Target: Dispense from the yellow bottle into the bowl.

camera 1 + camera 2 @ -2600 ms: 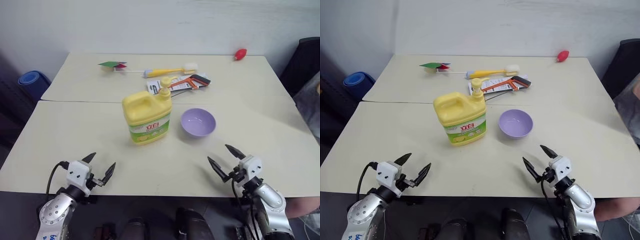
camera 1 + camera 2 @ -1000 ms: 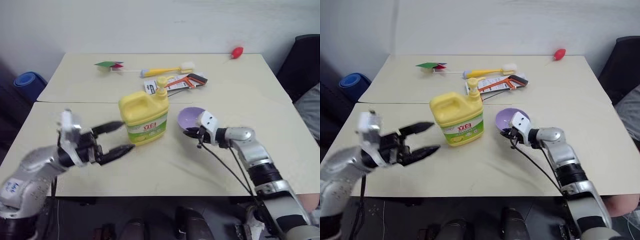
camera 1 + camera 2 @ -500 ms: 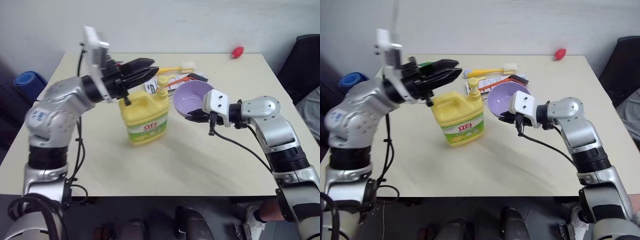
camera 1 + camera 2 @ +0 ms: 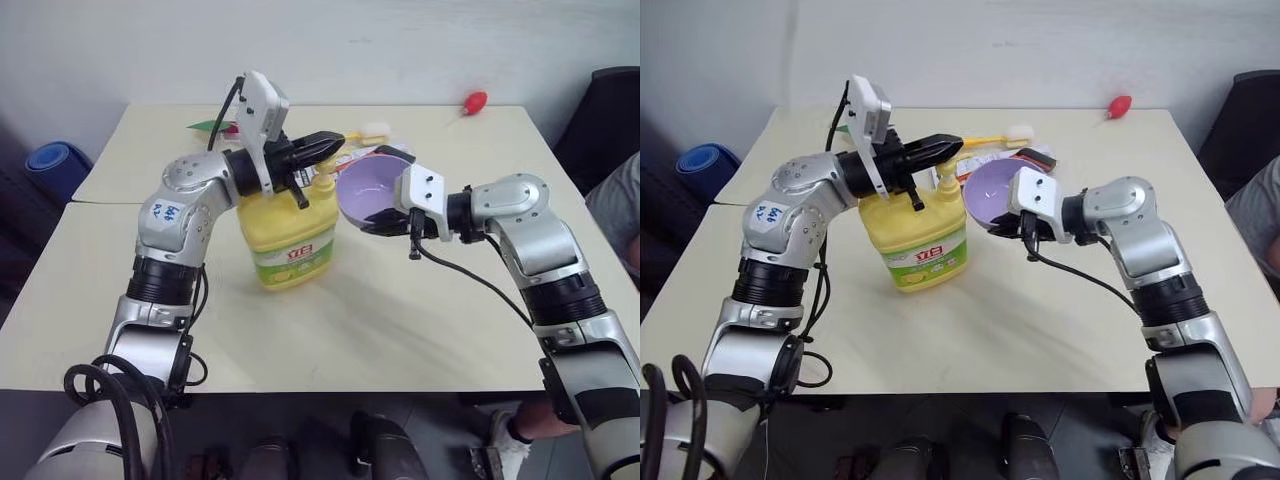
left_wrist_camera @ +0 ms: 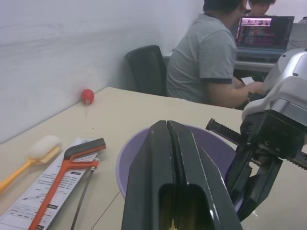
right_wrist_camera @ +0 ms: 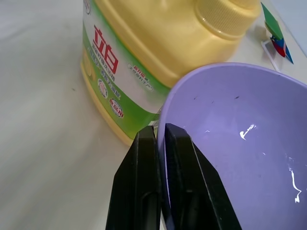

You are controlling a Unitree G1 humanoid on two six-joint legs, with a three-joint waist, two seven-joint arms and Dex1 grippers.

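Yellow bottle [image 4: 290, 228] upright on table [image 4: 420, 320]. Right tool [image 6: 160, 136] pinches rim of bowl [image 4: 372, 189], holding it raised just beside pump spout. Left tool [image 4: 325, 147] closed, empty, over pump head. Step: positioning for dispense. Next: press pump straight down, bowl under spout.

I saw the yellow bottle [image 4: 290, 232] standing upright mid-table, green-and-white label with red lettering facing me, pump top up. The lilac bowl [image 4: 370, 190] was lifted off the table, tilted, just beside the pump nozzle, white flecks inside.
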